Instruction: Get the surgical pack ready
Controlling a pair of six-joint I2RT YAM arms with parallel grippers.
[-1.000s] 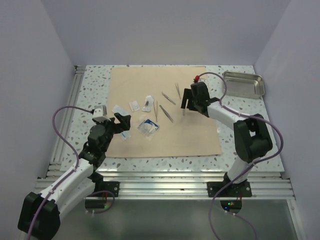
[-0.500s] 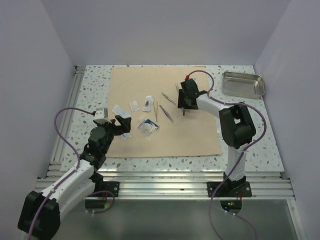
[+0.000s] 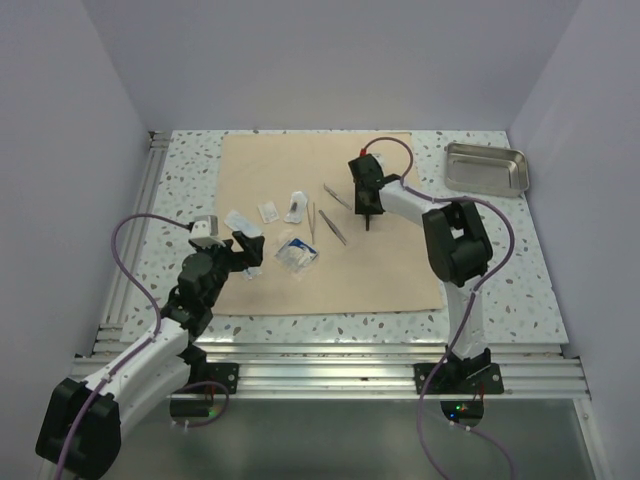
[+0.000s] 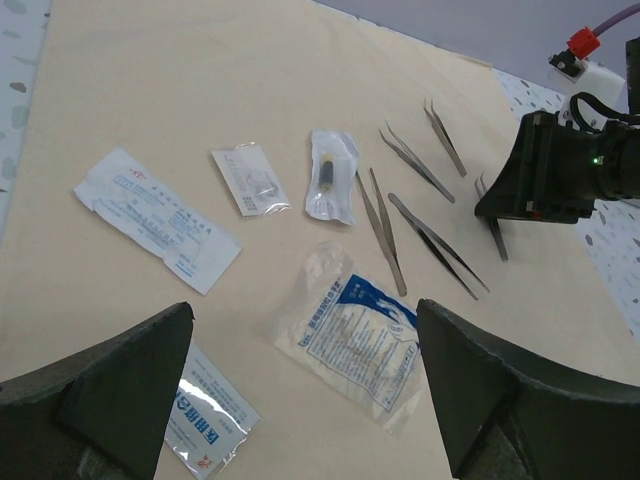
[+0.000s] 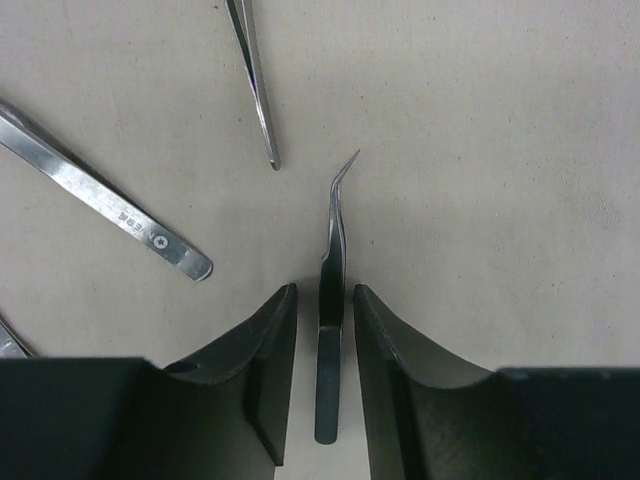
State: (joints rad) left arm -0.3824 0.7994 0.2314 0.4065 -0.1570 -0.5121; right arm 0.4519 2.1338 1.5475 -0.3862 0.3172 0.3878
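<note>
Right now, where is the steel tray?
In the top view, the tray lies at the far right of the table, off the far right corner of the sheet and to the right of the right gripper.

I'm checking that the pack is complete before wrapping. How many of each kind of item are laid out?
Tweezers: 5
Sachets: 5
Steel tray: 1
Tan wrap sheet: 1
Total: 12
</note>
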